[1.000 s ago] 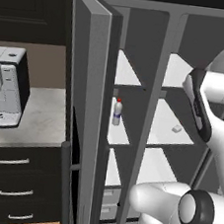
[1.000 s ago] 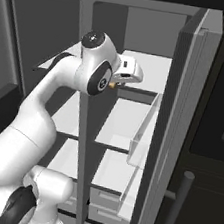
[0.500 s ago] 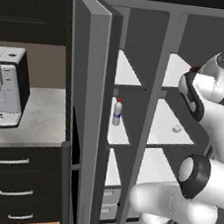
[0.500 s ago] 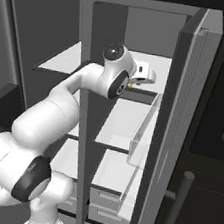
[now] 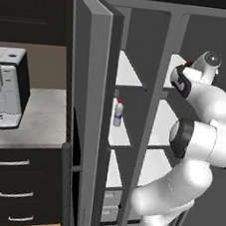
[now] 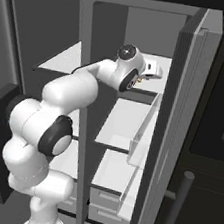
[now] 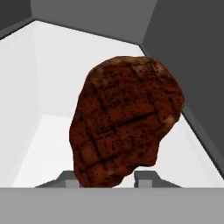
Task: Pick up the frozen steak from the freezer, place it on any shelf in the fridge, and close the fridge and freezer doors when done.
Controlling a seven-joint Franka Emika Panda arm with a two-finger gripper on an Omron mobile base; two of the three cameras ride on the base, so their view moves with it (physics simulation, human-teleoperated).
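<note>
Rough, matt, char-gridded frozen steak (image 7: 124, 120), smooth matt white shelf (image 7: 57, 74), smooth matt grey freezer door (image 5: 88, 107)

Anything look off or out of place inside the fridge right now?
Nothing stands out. The steak sits between the gripper's tips above the white top shelf of the wider compartment. In the freezer, the bottle stands upright on its shelf. Both doors are open; nothing looks spilled or damaged.

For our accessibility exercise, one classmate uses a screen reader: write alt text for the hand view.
A dark red-brown frozen steak with a seared grid pattern fills the middle of the picture, held in the gripper, whose two fingertips rise on either side of its lower end. Behind it lies a flat white shelf bounded by grey walls.
</note>
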